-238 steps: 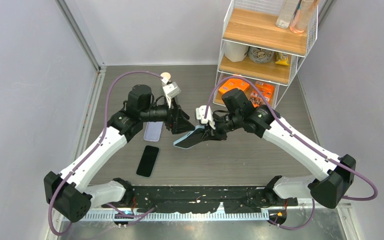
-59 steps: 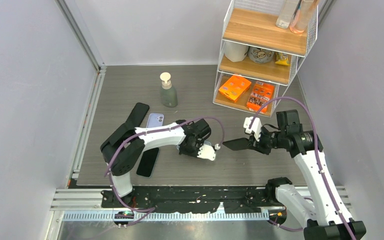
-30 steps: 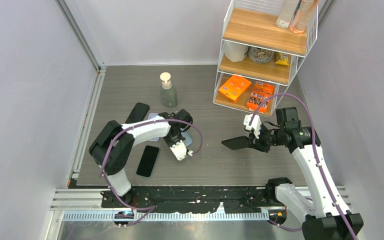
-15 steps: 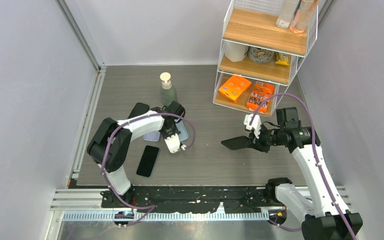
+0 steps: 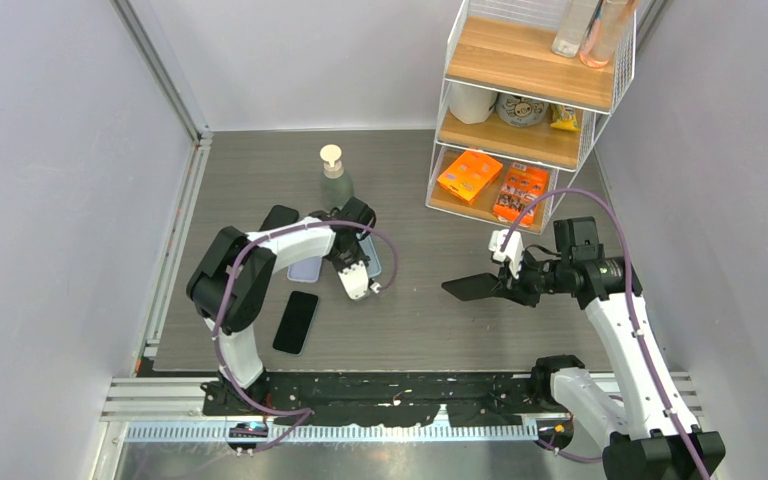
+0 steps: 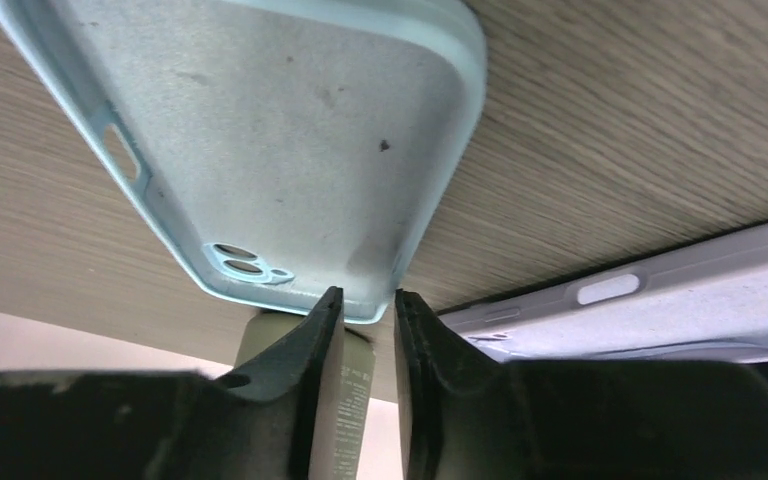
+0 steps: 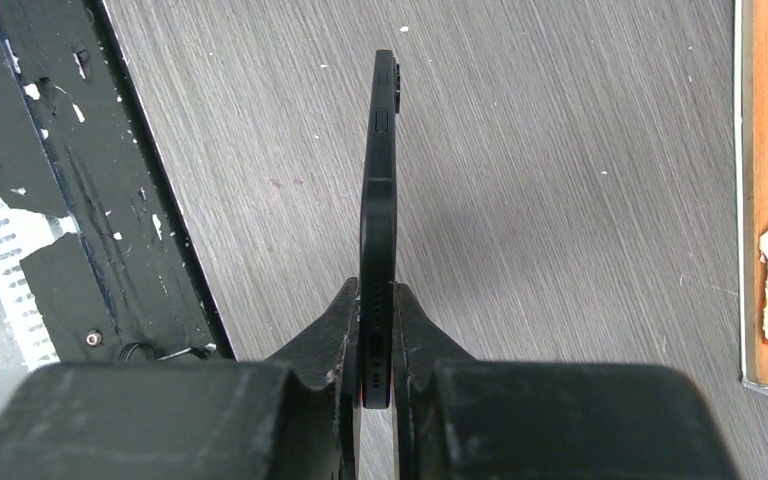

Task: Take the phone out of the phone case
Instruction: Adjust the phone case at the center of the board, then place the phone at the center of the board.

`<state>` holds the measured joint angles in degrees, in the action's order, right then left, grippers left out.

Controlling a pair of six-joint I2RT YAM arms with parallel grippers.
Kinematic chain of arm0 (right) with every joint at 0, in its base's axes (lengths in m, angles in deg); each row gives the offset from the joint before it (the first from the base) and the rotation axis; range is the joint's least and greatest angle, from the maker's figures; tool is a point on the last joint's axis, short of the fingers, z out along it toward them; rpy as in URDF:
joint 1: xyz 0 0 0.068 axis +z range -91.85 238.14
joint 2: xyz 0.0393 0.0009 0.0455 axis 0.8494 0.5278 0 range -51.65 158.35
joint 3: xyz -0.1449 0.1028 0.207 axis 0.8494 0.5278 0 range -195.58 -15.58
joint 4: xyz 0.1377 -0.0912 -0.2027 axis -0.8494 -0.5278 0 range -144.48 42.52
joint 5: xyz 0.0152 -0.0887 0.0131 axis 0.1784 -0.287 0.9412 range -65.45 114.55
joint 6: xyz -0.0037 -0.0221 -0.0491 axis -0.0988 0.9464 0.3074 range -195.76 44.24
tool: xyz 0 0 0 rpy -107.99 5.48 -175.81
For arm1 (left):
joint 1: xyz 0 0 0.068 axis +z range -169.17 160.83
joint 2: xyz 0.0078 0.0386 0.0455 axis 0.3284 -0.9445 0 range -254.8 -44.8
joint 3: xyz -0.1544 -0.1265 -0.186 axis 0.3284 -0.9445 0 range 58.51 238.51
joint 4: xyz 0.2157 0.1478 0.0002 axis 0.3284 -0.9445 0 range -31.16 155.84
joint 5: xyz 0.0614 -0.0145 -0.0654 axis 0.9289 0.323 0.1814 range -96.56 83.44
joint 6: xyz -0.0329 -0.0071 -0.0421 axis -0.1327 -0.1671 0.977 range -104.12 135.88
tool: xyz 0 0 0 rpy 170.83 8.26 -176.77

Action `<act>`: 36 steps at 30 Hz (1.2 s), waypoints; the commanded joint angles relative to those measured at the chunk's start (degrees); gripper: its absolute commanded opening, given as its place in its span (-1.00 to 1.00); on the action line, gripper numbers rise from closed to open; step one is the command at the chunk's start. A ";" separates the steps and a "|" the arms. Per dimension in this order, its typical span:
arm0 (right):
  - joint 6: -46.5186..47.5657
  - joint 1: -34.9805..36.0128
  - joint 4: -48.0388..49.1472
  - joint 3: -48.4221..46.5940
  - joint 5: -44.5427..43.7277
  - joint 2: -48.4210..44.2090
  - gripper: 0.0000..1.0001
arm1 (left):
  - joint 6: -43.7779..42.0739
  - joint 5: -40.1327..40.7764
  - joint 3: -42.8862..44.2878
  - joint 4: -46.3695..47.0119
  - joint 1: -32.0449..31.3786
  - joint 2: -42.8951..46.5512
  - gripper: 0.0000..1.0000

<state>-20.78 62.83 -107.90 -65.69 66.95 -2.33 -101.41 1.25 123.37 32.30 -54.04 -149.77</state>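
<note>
- The phone (image 7: 380, 150) is out of its case. The right pincer (image 7: 377, 292) is clenched on one end of it, pads on the two flat faces. It holds the phone edge-up in the air over the right half of the table (image 7: 580, 200), nearer the near edge than the far one.
- The pale blue case (image 6: 290, 130) lies empty, hollow side up, on the table a little left of the middle, just beside a lilac phone (image 6: 680, 290) case.
- The left pincer (image 6: 364, 297) stands at the case's end rim with its jaws parted by a narrow slit. It looks released, though I cannot tell whether a pad touches the rim.
- As I judge it, the phone is a stiff, smooth slab, slippery on its faces and breakable if dropped. Most of its length overhangs the grip, so it wants setting down low and flat.
- The case looks light, bendy and matt, and its thin wall is the place to pinch.
</note>
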 commanded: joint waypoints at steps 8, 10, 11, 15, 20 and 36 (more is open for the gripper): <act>-1.21 -0.21 2.16 -1.75 3.76 1.80 -0.90 | -10.30 -6.74 -4.06 6.73 0.13 7.18 0.44; -0.94 -0.16 1.76 -2.21 4.02 2.47 -0.89 | -6.75 -9.10 -4.76 6.77 0.11 10.28 0.51; -0.80 -0.14 1.59 -2.42 4.19 2.72 -0.90 | -4.31 -10.35 -5.03 6.44 0.15 11.73 0.53; -0.75 1.54 1.77 -3.51 4.18 4.89 -0.89 | 6.17 -14.75 -6.74 5.07 0.05 18.65 0.56; -3.14 8.27 5.27 -4.12 1.23 8.76 -0.90 | 27.57 -21.09 -6.39 0.53 -0.03 27.75 0.57; -7.20 31.52 2.76 -25.86 10.33 39.15 -0.90 | 65.31 -46.63 -12.41 2.59 20.54 51.10 0.59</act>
<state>-27.55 90.88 -103.97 -85.09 71.51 31.57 -44.59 -37.11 114.10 30.61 -38.22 -103.41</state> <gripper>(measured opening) 0.149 0.792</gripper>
